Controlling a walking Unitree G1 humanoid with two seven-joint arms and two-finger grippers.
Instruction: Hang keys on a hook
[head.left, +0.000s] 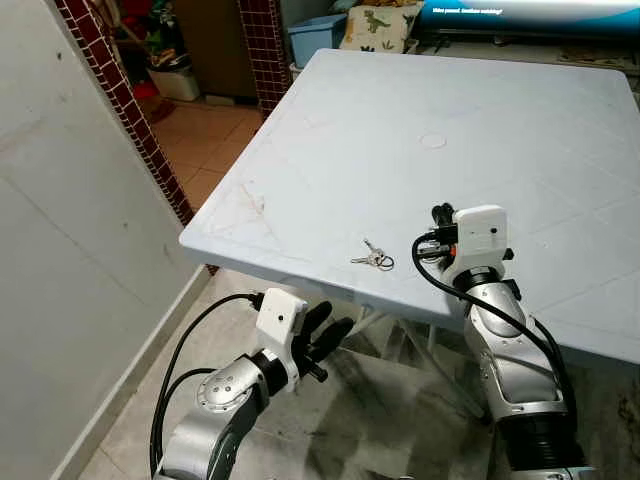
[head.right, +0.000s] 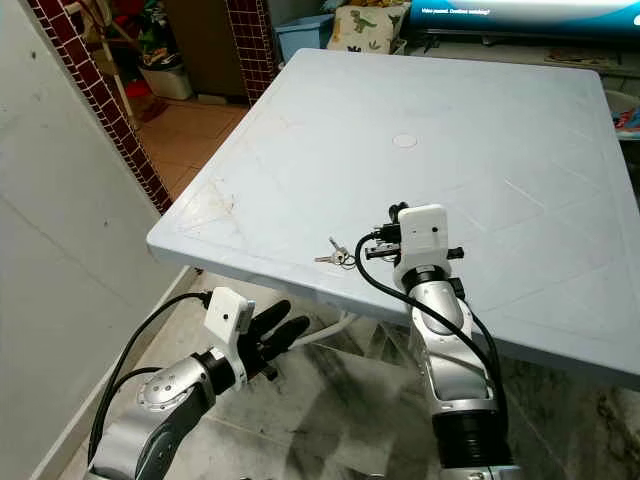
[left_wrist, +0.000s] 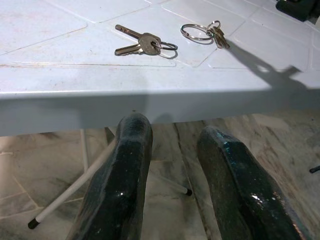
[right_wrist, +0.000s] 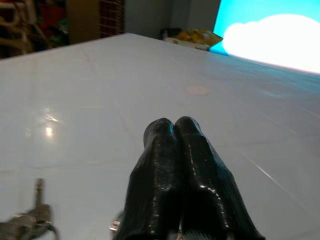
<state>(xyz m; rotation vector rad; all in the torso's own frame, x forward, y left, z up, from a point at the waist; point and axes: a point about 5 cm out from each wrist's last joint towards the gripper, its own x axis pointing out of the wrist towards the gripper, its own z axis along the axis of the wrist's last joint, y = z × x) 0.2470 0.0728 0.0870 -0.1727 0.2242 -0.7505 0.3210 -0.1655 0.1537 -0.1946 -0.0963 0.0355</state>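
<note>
Your keys (head.left: 374, 258) lie flat on the white desk (head.left: 420, 140) near its front edge. Your right hand (right_wrist: 172, 131) is clenched empty above the desk just beside the keys. Your left hand (head.left: 325, 335) is released, fingers apart, in front of the desk edge.

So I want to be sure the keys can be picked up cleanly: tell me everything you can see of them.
The keys are small, metal-looking and silvery to brassy. In the left wrist view they lie as two bunches: two keys on a ring, and a second ring with small keys beside it, apart. They lie flat on the white table near its front edge. Nothing grips them: the right hand hovers just beside them, fingers together, and the left hand is held open in front of the table edge.
</note>
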